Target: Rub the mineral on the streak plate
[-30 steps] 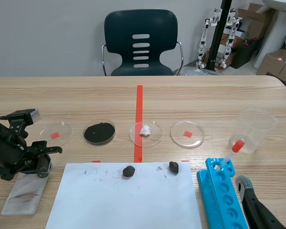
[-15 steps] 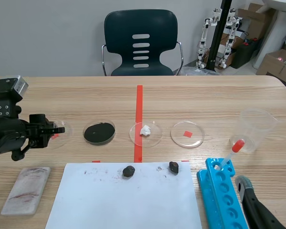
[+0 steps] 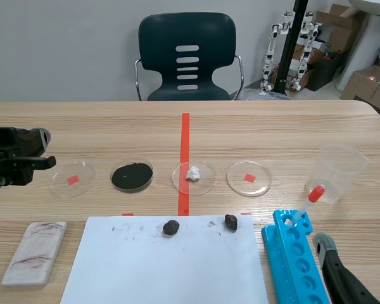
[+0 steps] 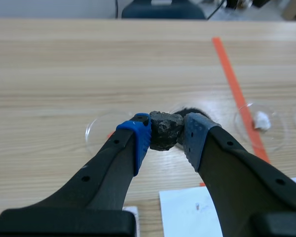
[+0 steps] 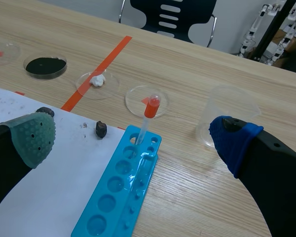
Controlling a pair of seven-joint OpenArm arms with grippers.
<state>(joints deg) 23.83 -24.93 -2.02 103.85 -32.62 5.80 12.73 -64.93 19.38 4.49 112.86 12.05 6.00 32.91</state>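
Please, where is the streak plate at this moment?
In the scene view the streak plate lies flat on the table at the robot's near left, beside the white paper; the left gripper, shut on the mineral, hangs beyond it.

Petri dish [image 3: 73,178]: four. Mineral [image 3: 171,227]: three. Streak plate [image 3: 35,251]: one.

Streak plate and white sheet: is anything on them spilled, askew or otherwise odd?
Nothing looks spilled or broken. The streak plate carries reddish-brown streaks, and the paper sheet shows dark specks along its far edge; both look like rubbing marks. The left pincer grips a mineral chunk.
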